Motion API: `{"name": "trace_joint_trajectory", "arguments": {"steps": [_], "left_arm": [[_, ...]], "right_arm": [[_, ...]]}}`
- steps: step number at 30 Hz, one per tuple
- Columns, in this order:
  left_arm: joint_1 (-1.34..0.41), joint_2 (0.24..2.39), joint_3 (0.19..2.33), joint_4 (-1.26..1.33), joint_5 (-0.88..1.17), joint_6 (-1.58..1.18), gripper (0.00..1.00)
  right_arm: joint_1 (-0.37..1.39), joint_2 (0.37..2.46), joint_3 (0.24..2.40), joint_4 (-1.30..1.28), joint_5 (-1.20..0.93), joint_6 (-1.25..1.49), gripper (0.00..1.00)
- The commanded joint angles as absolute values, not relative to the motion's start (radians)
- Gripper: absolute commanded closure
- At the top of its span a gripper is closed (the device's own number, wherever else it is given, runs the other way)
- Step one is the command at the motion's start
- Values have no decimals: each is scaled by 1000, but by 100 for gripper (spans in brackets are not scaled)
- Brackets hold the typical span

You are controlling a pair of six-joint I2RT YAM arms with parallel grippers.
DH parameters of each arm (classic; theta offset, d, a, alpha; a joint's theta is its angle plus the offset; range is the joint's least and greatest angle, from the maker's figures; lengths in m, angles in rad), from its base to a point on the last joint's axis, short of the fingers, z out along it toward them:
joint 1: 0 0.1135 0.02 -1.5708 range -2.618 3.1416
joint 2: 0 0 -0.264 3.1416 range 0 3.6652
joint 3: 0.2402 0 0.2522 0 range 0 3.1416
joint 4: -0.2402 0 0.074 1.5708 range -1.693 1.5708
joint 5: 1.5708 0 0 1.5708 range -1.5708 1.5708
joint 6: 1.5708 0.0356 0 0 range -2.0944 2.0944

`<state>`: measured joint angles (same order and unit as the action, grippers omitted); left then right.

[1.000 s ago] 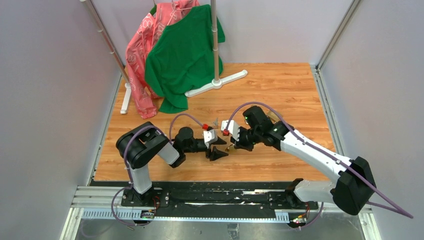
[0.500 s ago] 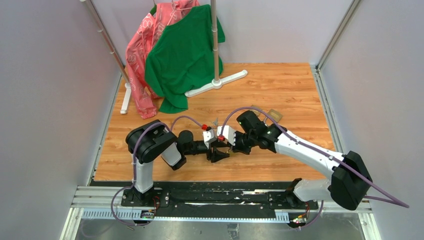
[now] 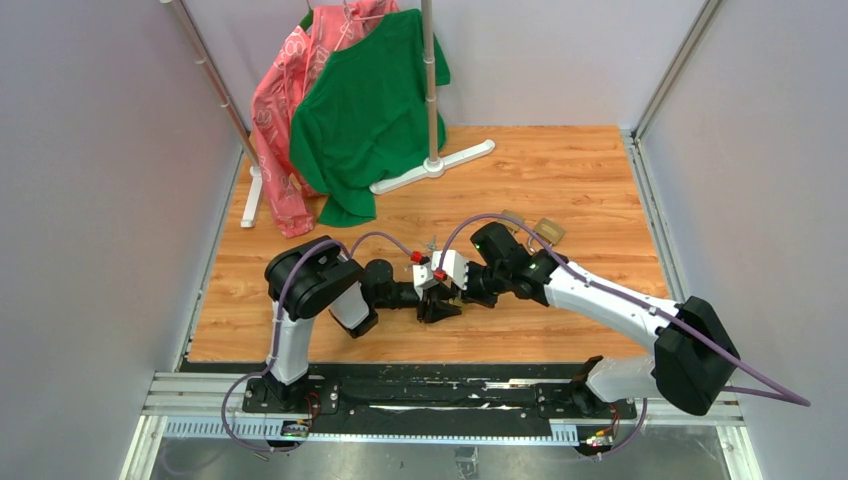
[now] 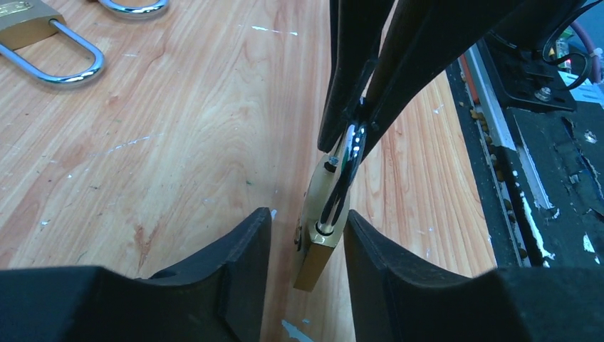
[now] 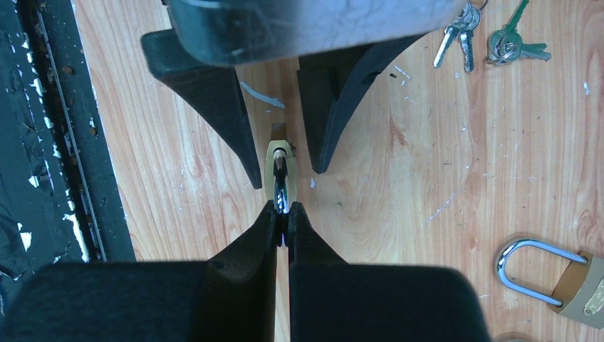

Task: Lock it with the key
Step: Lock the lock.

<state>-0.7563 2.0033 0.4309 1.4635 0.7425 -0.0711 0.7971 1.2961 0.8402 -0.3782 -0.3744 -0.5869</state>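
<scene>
Right claw [image 5: 283, 208] pinches the small brass padlock [image 5: 276, 160] by its silver shackle [image 4: 349, 153]; left claw [image 4: 308, 217] stands open astride the body. An off-centre squeeze may twist it free.

The desk [image 3: 580, 180] is orange-brown with wood grain. At upper left hang a green shirt [image 3: 365, 110] and a pink garment [image 3: 285, 110] with a pale print. The centre padlock [image 4: 318, 239] and the lower-right padlock [image 5: 584, 288] are brass with silver shackles. The key [image 5: 459, 28] is silvery; the left gripper [image 4: 308, 216] and right gripper [image 5: 283, 206] are black.
</scene>
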Motion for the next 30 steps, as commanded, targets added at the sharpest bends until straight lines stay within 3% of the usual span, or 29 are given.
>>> {"name": "trace_joint_trajectory", "arguments": {"steps": [1, 4, 8, 20, 26, 29, 30], "left_arm": [[-767, 2023, 445, 1512, 775, -67, 56], [-768, 2029, 451, 1512, 777, -68, 69], [-769, 2033, 454, 1513, 796, -62, 100], [-769, 2036, 457, 1509, 838, -34, 100], [-769, 2039, 466, 1492, 792, -56, 100], [-763, 2031, 458, 1482, 760, -68, 100], [-763, 2027, 449, 1488, 777, -55, 100]], "right_arm": [[811, 1291, 818, -343, -389, -570, 100], [811, 1282, 808, -331, -394, -574, 100], [811, 1269, 790, -311, -375, -605, 100], [811, 1212, 595, -159, -467, -705, 100], [808, 1295, 675, -320, -518, -735, 100], [808, 1328, 731, -387, -568, -625, 100], [810, 1322, 724, -366, -575, -593, 92]]}}
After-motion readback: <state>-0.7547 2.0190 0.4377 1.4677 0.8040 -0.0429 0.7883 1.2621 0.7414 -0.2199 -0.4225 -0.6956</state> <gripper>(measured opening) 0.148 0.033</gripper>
